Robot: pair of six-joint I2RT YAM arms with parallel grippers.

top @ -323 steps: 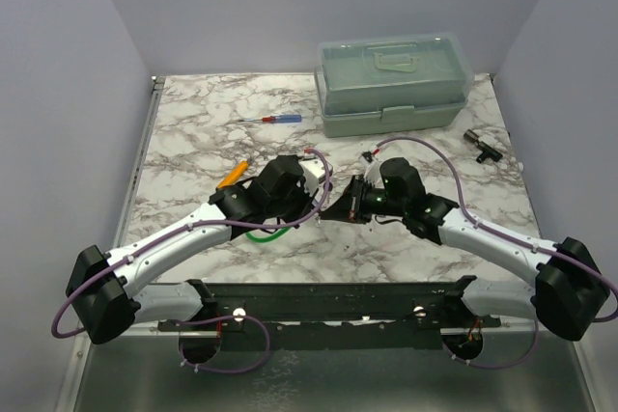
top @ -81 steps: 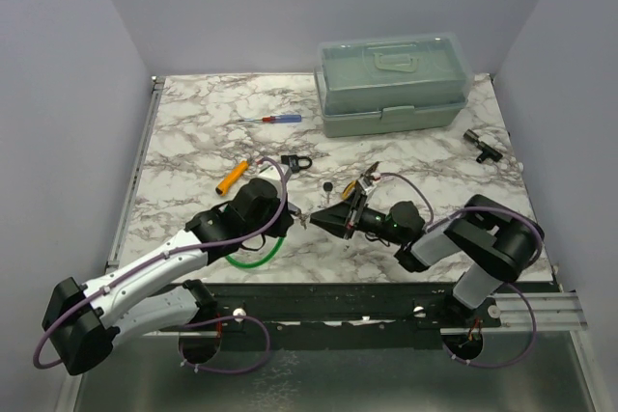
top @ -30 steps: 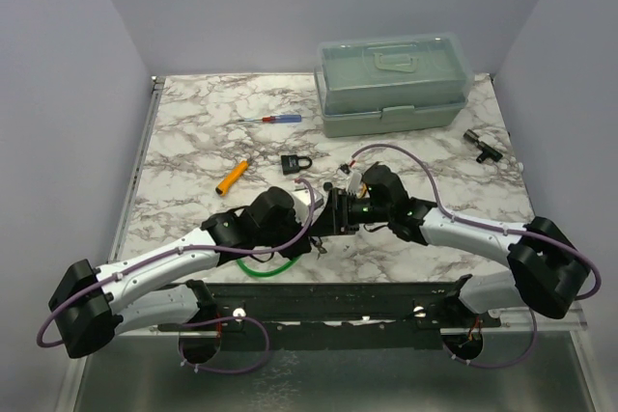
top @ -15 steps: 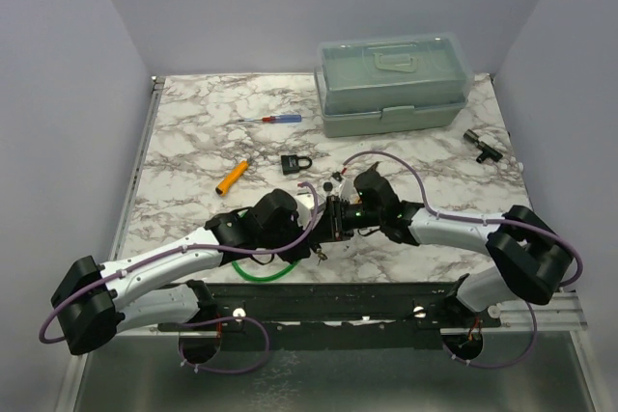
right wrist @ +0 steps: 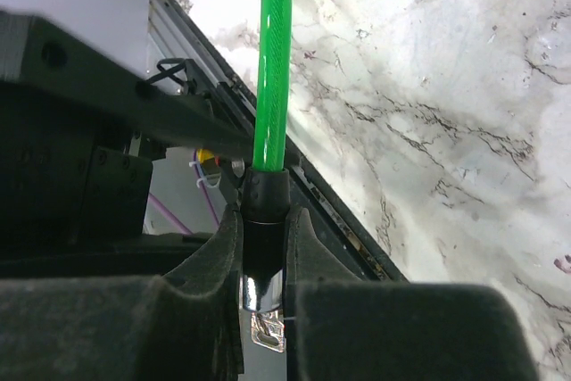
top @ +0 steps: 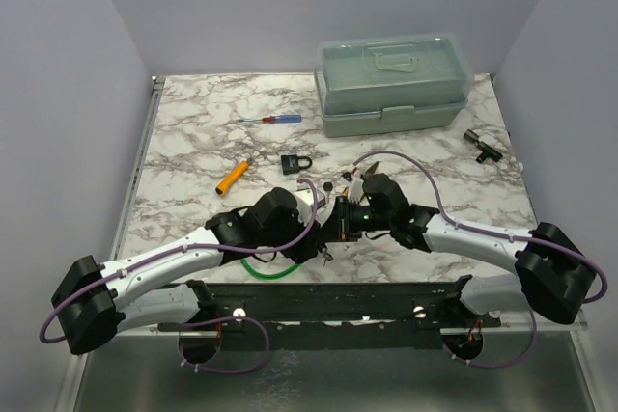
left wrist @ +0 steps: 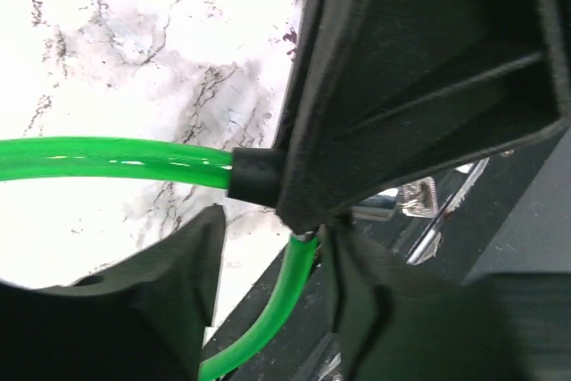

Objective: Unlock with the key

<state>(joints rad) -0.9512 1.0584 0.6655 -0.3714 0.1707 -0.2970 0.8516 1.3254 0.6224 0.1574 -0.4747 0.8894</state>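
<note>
Far as I can judge, the actual unlocking hasn't started. Both arms are busy with the green cable instead. The right pincer is pinching the cable's black end collar, with a silver tip poking out below. The left pincer sits nose to nose with it, fingers spread and the cable running loose between them.

The key looks to be lying untouched on the surface just beyond the two pincers, with the padlock near it on the left. It's tiny in the top view, so I can't tell which way the blade points.

Next move imo: one pincer drops cable duty, comes down on the key's dark head and gets a low, flat pinch that leaves the blade free for a keyhole. Easy to fumble on something that small.

Versus roughly three seconds back, the pincers were already close together then and the right one was shut. Now they're butted together. Padlock and key haven't budged.
</note>
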